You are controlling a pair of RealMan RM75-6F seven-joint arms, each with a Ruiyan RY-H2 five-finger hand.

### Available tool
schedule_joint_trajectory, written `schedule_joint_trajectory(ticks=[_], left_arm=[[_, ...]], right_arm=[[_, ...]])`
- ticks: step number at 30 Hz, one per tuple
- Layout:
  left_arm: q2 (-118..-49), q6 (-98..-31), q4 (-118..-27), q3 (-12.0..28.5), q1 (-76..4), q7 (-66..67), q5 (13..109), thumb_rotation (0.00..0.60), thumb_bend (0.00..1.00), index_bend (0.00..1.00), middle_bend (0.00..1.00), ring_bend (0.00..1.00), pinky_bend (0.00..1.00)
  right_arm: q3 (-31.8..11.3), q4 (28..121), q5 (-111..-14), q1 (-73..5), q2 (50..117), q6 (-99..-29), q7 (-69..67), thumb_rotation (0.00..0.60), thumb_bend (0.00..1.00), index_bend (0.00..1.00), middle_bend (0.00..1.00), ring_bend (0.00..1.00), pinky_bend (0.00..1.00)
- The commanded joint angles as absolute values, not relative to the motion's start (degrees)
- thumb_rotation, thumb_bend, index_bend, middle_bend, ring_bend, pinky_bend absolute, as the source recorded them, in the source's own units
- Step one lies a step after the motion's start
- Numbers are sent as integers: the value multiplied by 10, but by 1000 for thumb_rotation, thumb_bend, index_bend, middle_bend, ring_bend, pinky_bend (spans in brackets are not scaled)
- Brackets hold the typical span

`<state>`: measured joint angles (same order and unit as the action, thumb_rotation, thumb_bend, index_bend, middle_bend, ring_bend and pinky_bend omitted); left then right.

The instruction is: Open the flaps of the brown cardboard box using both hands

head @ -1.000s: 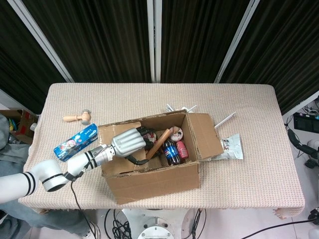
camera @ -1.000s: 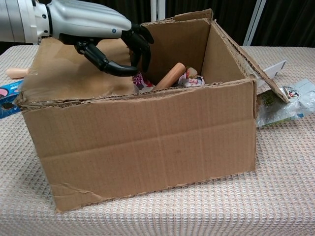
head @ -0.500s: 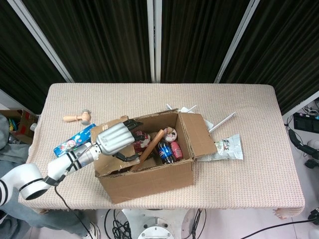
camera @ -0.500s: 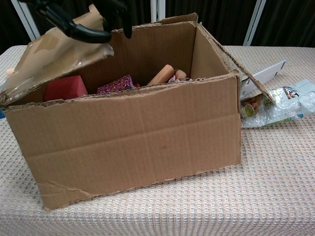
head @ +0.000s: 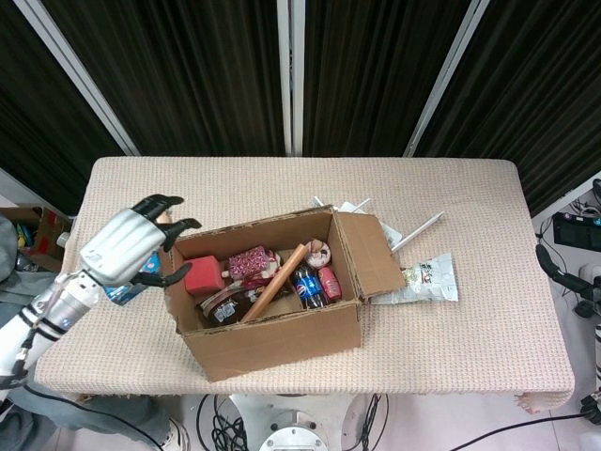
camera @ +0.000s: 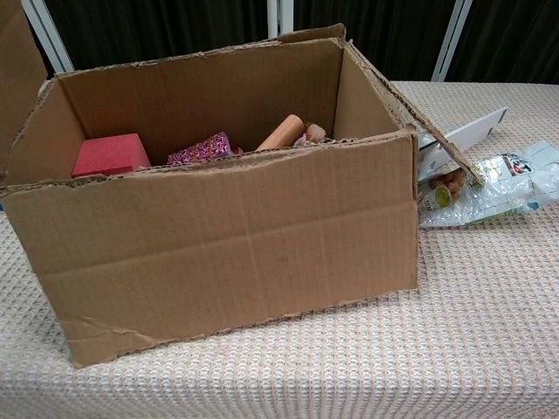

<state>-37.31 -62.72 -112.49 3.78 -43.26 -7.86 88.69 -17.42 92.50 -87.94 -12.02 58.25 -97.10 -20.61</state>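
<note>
The brown cardboard box (head: 282, 329) (camera: 227, 244) stands near the table's front edge with its top open. Its right flap (head: 373, 252) (camera: 428, 113) slopes down and outward. Its left flap (camera: 17, 52) stands up at the frame's left edge in the chest view. Inside lie a red block (head: 201, 275) (camera: 109, 155), a pink patterned packet (head: 252, 261), a wooden stick (head: 274, 282) and a cola bottle (head: 306, 287). My left hand (head: 130, 246) hovers just left of the box with fingers spread, holding nothing that I can see. My right hand shows only at the head view's right edge.
A blue packet (head: 120, 293) lies partly under my left hand. A clear snack bag (head: 427, 279) (camera: 498, 179) and white sticks (head: 420, 228) lie right of the box. The table's front edge (head: 423, 387) runs close to the box.
My left hand came out of the box and moved left. The left flap swung from over the opening to upright, uncovering the red block. The box slid slightly left.
</note>
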Motion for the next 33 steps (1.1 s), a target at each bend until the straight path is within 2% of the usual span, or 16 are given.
schedule_joint_trajectory(ticks=[1, 7, 11, 12, 14, 16, 17, 20, 22, 24, 28, 33], left_arm=[[-330, -691, -1141, 30, -354, -213, 857, 168, 352, 234, 583, 143, 176], [-349, -767, -1083, 12, -266, -348, 855, 98, 352, 232, 569, 144, 176], [-370, -785, -1040, 3, -223, -392, 835, 73, 350, 218, 541, 144, 177], [-375, -782, -1031, -2, -213, -395, 827, 70, 350, 211, 523, 144, 177], [-385, -779, -1017, -6, -200, -383, 817, 80, 344, 191, 399, 136, 179], [-406, -797, -998, -10, -179, -337, 811, 100, 306, 181, 262, 119, 180], [-415, -806, -992, -12, -171, -309, 812, 125, 269, 170, 194, 107, 181], [-449, -846, -969, -19, -145, -192, 823, 224, 148, 99, 76, 67, 182], [-485, -885, -949, -22, -123, -111, 839, 255, 51, 63, 52, 49, 180], [-517, -913, -928, -27, -105, -72, 859, 292, 2, 33, 45, 43, 179], [-555, -926, -887, -37, -85, -46, 882, 327, 0, 18, 44, 43, 178], [-580, -913, -853, -41, -79, -64, 896, 338, 0, 19, 44, 43, 179]], right_arm=[[-173, 928, -881, -124, 584, -966, -200, 600, 176, 0, 0, 0, 0], [-172, 935, -886, -128, 586, -966, -193, 600, 176, 0, 0, 0, 0], [-168, 938, -891, -123, 584, -972, -192, 600, 176, 0, 0, 0, 0], [-164, 936, -894, -120, 584, -975, -194, 600, 176, 0, 0, 0, 0], [-158, 932, -901, -114, 583, -981, -198, 600, 176, 0, 0, 0, 0], [-137, 917, -914, -100, 579, -981, -184, 600, 168, 0, 0, 0, 0], [-125, 912, -917, -94, 574, -974, -171, 600, 163, 0, 0, 0, 0], [-81, 919, -912, -71, 555, -935, -131, 600, 155, 0, 0, 0, 0], [-51, 930, -896, -58, 540, -895, -119, 600, 153, 0, 0, 0, 0], [-33, 928, -872, -49, 539, -863, -107, 600, 152, 0, 0, 0, 0], [-27, 903, -833, -38, 565, -840, -97, 600, 152, 0, 0, 0, 0], [-37, 863, -828, -33, 603, -858, -112, 600, 151, 0, 0, 0, 0]])
